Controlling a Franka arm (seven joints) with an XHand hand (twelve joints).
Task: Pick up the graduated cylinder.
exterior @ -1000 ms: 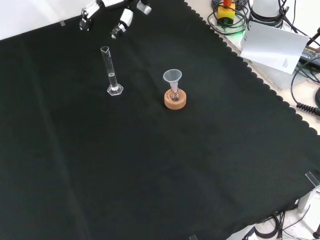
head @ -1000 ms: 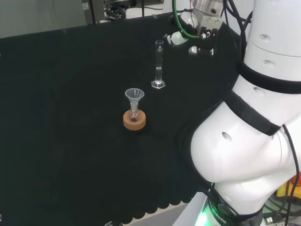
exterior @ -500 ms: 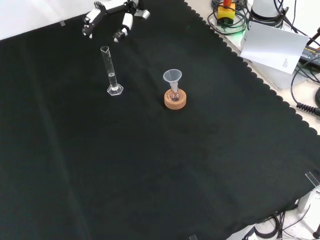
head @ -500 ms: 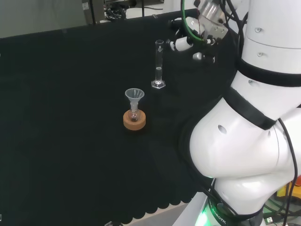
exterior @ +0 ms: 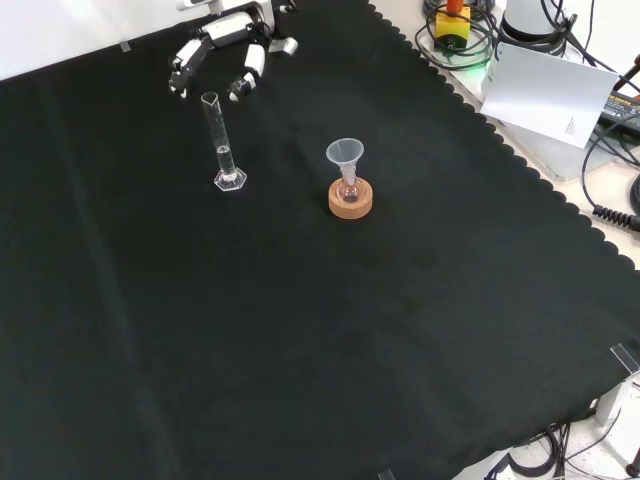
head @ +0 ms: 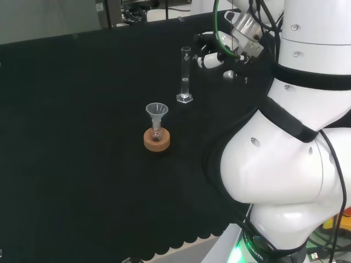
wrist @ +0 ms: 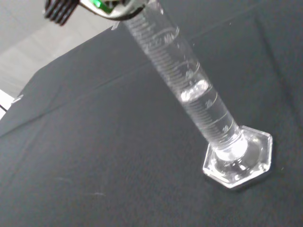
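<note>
The tall, narrow graduated cylinder of clear glass or plastic (exterior: 223, 143) stands upright on its own hexagonal foot (wrist: 238, 157) on the black cloth (exterior: 300, 330), with a little clear liquid in its lower part, as the wrist view shows. The black and white hand (exterior: 222, 47) hangs just beyond the cylinder's top in the front view, and just to the right of its upper part in the head view (head: 219, 50). Its fingers (exterior: 181, 72) are spread and only slightly bent, pointing toward the cylinder with a gap between them, and they grasp nothing; no finger touches the tube. So the pick-up is at the approach: the hand is near and roughly lined up with the upper half of the tube, but the closing of the fingers and the lift are both yet to do. Well apart from the cylinder, to its right in the front view, a small round-bottomed flask with a clear funnel (exterior: 345, 155) in its neck sits on a cork ring (exterior: 351, 199), clear of the hand's likely path.
</note>
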